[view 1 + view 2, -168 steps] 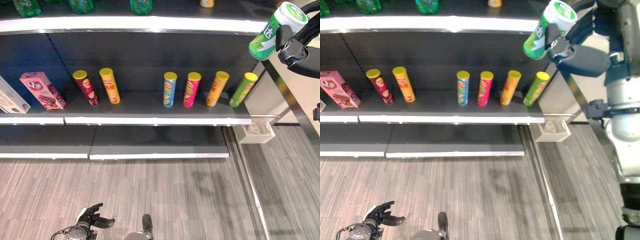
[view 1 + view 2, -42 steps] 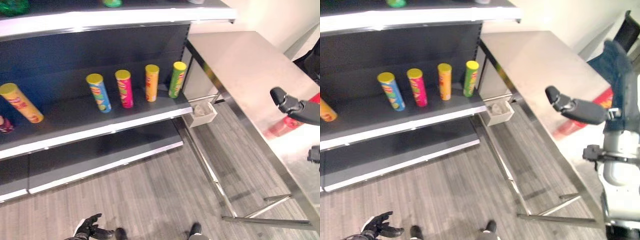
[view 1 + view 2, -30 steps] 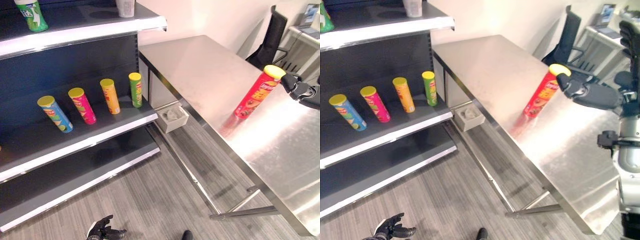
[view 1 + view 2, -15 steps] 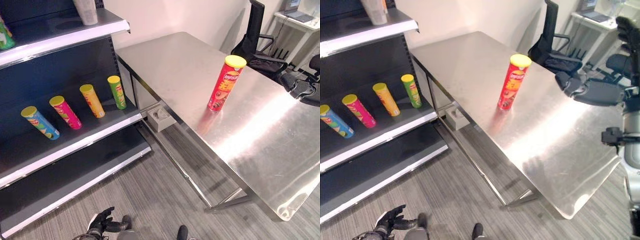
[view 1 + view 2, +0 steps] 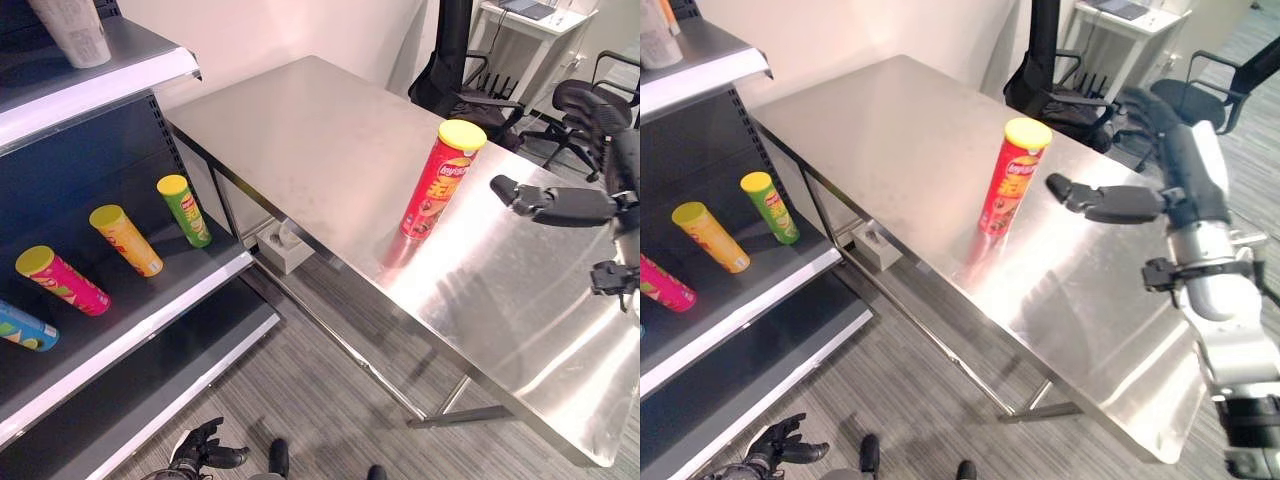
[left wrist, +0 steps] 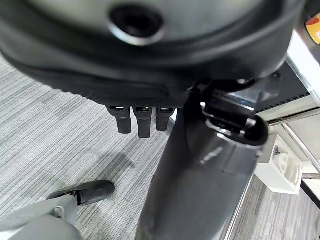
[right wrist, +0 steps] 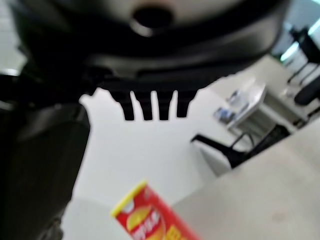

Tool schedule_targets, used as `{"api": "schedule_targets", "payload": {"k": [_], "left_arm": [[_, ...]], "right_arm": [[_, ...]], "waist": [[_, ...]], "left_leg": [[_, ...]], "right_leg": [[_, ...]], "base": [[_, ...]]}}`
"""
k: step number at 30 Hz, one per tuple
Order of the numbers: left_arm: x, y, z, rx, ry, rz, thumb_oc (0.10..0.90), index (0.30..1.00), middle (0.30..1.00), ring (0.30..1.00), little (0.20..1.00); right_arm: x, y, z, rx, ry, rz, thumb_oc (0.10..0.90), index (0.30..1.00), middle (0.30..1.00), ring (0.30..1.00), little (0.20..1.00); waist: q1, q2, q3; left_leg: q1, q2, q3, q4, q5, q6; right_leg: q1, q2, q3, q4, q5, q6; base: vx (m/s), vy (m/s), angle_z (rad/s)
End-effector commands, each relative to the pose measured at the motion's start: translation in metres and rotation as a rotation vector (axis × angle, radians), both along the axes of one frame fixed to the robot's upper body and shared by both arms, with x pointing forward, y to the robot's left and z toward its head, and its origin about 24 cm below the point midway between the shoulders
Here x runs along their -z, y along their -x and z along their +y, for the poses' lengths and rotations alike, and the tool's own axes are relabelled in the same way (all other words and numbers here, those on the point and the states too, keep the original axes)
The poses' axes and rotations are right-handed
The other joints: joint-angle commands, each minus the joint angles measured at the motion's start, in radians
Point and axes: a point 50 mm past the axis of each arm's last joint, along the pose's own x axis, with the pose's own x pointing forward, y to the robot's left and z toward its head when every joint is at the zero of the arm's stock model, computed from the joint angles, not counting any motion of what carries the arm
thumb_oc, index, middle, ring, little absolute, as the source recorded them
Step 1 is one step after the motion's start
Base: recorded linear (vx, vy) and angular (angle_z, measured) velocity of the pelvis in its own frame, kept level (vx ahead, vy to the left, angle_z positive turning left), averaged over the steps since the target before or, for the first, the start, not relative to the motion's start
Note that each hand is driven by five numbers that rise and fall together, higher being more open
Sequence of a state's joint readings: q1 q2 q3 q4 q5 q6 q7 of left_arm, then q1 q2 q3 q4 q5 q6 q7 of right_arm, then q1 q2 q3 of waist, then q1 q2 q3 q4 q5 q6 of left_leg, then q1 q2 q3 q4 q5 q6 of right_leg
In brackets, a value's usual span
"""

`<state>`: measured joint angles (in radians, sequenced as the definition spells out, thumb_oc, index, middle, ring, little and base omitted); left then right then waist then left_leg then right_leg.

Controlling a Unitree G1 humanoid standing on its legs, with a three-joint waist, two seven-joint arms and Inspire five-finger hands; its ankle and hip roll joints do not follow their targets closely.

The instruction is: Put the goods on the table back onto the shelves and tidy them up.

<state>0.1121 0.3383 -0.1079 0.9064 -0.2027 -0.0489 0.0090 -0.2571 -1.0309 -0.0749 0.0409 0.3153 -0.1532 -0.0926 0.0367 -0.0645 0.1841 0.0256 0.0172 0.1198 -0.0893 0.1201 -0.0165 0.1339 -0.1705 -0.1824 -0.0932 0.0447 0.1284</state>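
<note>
The right hand [image 5: 1110, 203] has neared the red can [image 5: 1008, 178], fingers straight.

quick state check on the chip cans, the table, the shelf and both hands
red chip can: upright on table, lid on, untouched
steel table: bears one can
green can, orange can, pink can: standing on shelf
right hand: open, beside red can
left hand: open, low
</note>
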Motion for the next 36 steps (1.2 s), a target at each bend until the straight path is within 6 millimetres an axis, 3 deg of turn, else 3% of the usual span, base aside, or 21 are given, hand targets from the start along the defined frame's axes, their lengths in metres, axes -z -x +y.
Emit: {"api": "schedule_targets", "payload": {"k": [1, 7, 21, 36], "left_arm": [[-0.002, 0.005, 0.011, 0.05, -0.045, -0.003, 0.8, 0.9, 0.9, 0.9, 0.9], [0.001, 0.013, 0.011, 0.077, -0.047, 0.04, 0.8, 0.9, 0.9, 0.9, 0.9], [0.003, 0.022, 0.014, 0.05, -0.042, 0.066, 0.8, 0.9, 0.9, 0.9, 0.9], [0.004, 0.025, 0.013, 0.058, -0.049, 0.077, 0.8, 0.9, 0.9, 0.9, 0.9]], "right_arm": [[-0.061, 0.003, -0.007, 0.044, 0.072, -0.212, 0.8, 0.9, 0.9, 0.9, 0.9], [-0.049, -0.011, -0.017, 0.093, 0.066, -0.116, 0.8, 0.9, 0.9, 0.9, 0.9], [-0.037, -0.025, -0.017, 0.074, 0.005, -0.042, 0.8, 0.9, 0.9, 0.9, 0.9], [-0.033, -0.041, -0.015, 0.122, 0.028, 0.0, 0.8, 0.9, 0.9, 0.9, 0.9]], "waist": [[0.037, -0.021, -0.069], [0.046, -0.032, -0.083], [0.078, -0.06, -0.08], [0.103, -0.058, -0.072]], "left_leg": [[-0.008, 0.07, 0.016, 0.015, -0.075, -0.068], [0.006, 0.057, 0.015, 0.004, -0.09, -0.057], [-0.007, 0.048, 0.002, 0.002, -0.096, -0.052], [-0.016, 0.041, -0.019, 0.002, -0.094, -0.05]], "right_leg": [[0.036, 0.023, -0.009, 0.027, -0.106, 0.034], [0.034, 0.01, -0.024, 0.026, -0.096, 0.046], [0.023, 0.003, -0.056, 0.023, -0.084, 0.055], [0.028, -0.001, -0.085, 0.015, -0.081, 0.052]], "base": [[0.05, 0.079, -0.04], [0.06, 0.062, -0.01], [0.01, 0.01, 0.0], [0.01, 0.003, 0.04]]}}
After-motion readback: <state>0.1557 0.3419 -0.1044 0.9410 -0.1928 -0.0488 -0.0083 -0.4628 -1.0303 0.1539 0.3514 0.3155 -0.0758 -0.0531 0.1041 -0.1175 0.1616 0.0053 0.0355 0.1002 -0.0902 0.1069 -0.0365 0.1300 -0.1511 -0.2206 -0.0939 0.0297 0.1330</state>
